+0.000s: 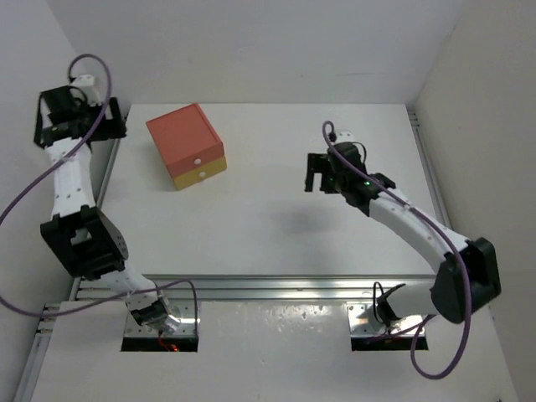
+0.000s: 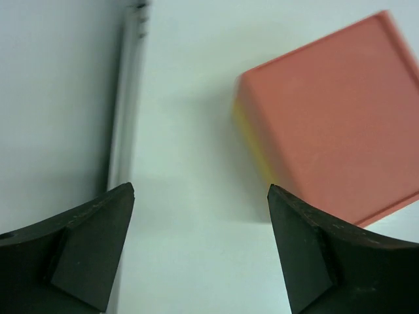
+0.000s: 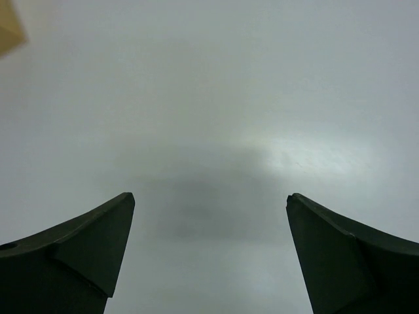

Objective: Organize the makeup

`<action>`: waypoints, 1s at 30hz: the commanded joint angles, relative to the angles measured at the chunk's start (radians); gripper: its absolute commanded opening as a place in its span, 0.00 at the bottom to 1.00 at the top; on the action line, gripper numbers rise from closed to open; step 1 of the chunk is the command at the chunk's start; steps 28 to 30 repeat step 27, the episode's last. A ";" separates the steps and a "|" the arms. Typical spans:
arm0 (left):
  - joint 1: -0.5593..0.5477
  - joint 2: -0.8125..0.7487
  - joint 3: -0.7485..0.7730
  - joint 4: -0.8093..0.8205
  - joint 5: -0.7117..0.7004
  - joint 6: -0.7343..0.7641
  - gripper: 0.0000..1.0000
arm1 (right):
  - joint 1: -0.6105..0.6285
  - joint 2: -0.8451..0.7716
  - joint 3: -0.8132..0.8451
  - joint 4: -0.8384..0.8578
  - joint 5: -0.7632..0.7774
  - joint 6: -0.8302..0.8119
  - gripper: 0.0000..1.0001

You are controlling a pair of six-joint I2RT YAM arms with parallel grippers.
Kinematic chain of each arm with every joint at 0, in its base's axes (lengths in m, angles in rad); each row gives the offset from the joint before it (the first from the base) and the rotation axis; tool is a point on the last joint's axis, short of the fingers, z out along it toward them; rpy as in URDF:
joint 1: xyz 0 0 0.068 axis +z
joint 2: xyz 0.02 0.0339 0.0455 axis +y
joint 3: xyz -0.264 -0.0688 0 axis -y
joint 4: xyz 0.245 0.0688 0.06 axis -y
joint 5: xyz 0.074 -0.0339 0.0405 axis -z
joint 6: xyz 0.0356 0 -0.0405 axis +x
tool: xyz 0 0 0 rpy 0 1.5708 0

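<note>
No makeup shows in any view. My left gripper (image 1: 115,130) hangs open over the table's far left edge, with nothing between its fingers (image 2: 200,190). In the left wrist view the orange-and-yellow drawer box (image 2: 334,124) lies ahead and to the right of the fingers, apart from them. Over the bare white table right of centre, my right gripper (image 1: 316,174) is also open and empty (image 3: 209,196), with only its shadow on the surface below.
The drawer box (image 1: 186,144) stands at the back left of the table with both drawers shut. A metal rail (image 2: 127,98) runs along the table's left edge. White walls close in at the back and both sides.
</note>
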 commanded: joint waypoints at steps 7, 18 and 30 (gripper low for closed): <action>0.137 -0.296 -0.415 -0.046 0.023 -0.024 0.91 | -0.153 -0.379 -0.271 -0.265 0.074 -0.097 1.00; 0.146 -0.399 -0.597 -0.112 0.071 0.036 0.97 | -0.165 -0.473 -0.229 -0.464 0.102 -0.063 1.00; 0.146 -0.418 -0.619 -0.160 0.099 0.065 0.98 | -0.158 -0.585 -0.304 -0.480 0.056 0.010 1.00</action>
